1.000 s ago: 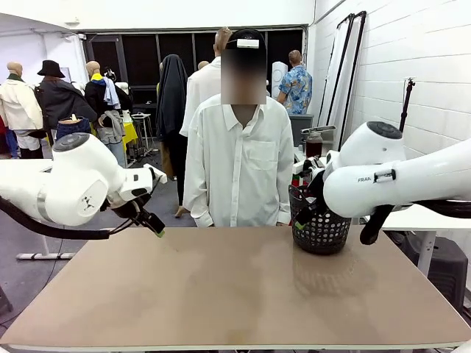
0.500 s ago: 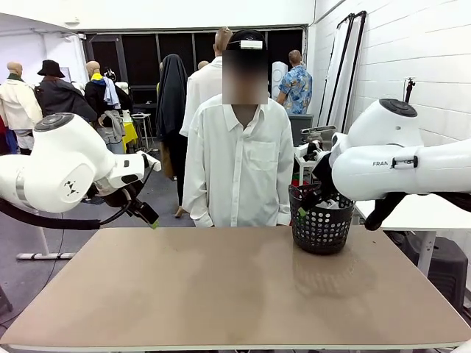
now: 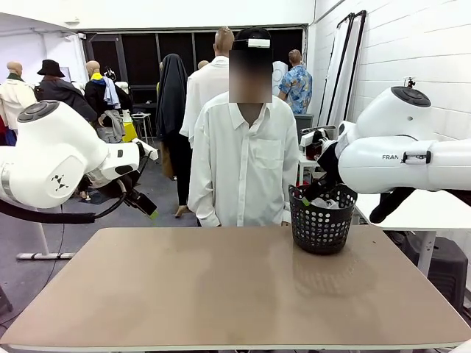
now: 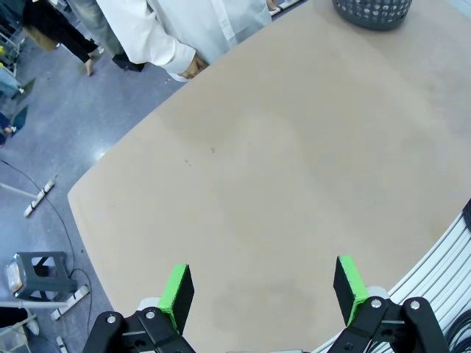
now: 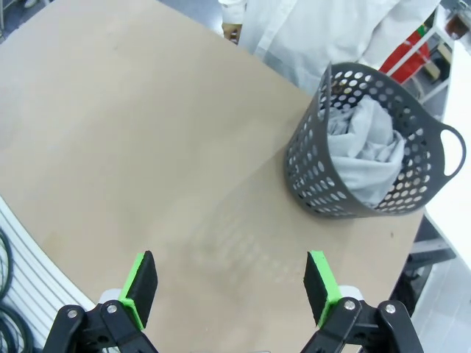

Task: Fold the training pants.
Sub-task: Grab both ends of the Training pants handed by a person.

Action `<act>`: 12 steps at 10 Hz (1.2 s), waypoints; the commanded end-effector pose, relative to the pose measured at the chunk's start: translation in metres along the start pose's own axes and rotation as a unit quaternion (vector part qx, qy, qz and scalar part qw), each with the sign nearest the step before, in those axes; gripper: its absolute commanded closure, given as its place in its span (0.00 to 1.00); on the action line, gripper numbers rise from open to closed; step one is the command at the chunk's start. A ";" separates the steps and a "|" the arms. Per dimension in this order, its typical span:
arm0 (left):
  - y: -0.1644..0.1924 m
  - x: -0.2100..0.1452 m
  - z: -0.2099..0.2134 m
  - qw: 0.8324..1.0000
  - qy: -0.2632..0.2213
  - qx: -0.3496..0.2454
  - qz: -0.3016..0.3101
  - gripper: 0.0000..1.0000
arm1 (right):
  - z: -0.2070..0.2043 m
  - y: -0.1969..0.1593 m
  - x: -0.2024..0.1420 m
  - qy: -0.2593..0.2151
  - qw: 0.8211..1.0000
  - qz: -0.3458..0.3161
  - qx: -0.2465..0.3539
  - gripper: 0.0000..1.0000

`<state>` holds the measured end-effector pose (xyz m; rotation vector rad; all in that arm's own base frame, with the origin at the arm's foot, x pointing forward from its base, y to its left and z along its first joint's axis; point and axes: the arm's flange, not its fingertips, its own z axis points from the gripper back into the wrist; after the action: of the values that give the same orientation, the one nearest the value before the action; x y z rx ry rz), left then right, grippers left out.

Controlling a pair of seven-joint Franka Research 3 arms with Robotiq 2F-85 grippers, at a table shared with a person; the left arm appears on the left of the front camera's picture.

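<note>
The training pants (image 5: 368, 151) lie bunched, light grey, inside a dark perforated basket (image 5: 324, 184) at the table's far right; a bit of them shows over the basket rim (image 3: 324, 203) in the front view. My right gripper (image 5: 229, 285) hangs open above the table, short of the basket, with nothing between its green pads; in the front view the right gripper (image 3: 309, 197) overlaps the basket's top. My left gripper (image 4: 262, 290) is open and empty, high over the table's left side, and the front view shows the left gripper (image 3: 147, 207) beyond the far left corner.
A person in a white shirt (image 3: 246, 162) stands at the far edge of the brown table (image 3: 221, 294), one hand (image 4: 195, 68) near the edge. The basket (image 3: 321, 220) stands at the far right. A white side table (image 3: 419, 213) is beyond the right edge.
Both arms have risen and drawn back from the table; the left gripper went up and left, the right gripper up from the basket's side. Both stayed open.
</note>
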<state>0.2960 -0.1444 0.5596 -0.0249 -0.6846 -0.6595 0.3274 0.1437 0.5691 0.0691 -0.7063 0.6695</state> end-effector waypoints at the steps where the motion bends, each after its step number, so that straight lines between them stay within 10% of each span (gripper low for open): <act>1: -0.006 -0.008 0.007 1.000 0.001 -0.008 0.002 0.00 | 0.003 -0.001 -0.004 0.008 1.000 0.000 -0.008 0.00; 12: -0.005 -0.004 0.012 1.000 0.005 -0.005 -0.002 0.00 | 0.006 -0.004 -0.004 0.008 1.000 -0.006 -0.003 0.00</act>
<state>0.2838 -0.1433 0.5648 -0.0383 -0.6612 -0.6636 0.3222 0.1356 0.5717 0.0624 -0.6822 0.6571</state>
